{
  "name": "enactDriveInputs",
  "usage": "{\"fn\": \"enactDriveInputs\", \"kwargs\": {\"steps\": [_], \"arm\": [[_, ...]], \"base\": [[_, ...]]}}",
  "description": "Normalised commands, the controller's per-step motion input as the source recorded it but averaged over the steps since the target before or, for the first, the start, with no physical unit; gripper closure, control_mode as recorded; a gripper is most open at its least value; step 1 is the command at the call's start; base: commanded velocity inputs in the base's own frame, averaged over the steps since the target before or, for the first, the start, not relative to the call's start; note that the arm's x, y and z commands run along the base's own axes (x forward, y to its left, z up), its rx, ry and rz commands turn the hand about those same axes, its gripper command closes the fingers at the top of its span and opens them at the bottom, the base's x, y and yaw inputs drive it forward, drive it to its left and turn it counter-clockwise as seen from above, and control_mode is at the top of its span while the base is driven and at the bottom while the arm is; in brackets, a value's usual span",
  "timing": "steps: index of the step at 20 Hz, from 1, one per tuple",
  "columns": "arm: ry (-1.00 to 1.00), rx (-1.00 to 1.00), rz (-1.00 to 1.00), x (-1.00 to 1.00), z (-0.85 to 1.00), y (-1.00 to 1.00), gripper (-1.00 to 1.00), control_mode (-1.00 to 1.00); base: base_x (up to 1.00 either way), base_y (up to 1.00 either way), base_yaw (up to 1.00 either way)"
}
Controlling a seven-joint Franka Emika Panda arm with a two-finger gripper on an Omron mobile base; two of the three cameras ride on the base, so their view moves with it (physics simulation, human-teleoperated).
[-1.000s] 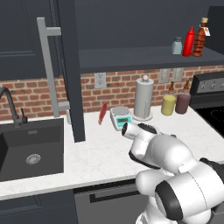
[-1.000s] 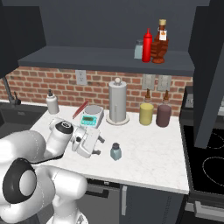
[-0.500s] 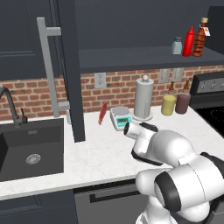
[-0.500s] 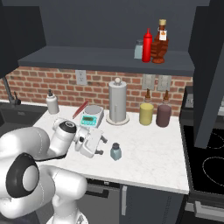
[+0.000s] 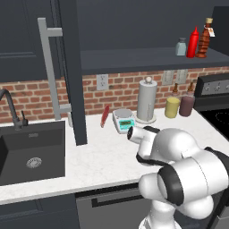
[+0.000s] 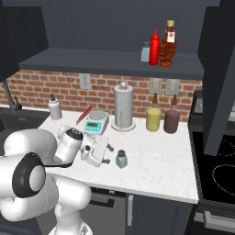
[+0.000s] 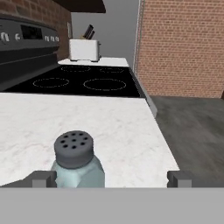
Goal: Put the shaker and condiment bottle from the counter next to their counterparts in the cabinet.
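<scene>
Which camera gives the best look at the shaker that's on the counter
The hand view: the shaker sits close up between the open gripper fingertips, nearer one side, its perforated grey cap plain to see. The right base view shows it small on the counter, just past the gripper. In the left base view the arm hides it.

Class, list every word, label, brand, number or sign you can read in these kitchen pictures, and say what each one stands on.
None can be read.
Scale display: a green panel, characters too small to read.
Condiment bottle neck tag: a white tag, no legible text.
Stove control panel: pale marks, too blurred to read.
Shaker: no label, just holes in its cap.
</scene>
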Motion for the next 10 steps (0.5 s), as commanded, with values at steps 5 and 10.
{"fn": "enactDriveInputs", "kwargs": {"steps": [5,10], "arm": [[0.00,0.00,0.00,0.25,-0.12,0.00,-1.00,-1.00],[0.00,0.00,0.00,0.18,-0.12,-0.02,-1.00,-1.00]], "base": [[0.00,0.00,0.00],[0.00,0.00,0.00]]}}
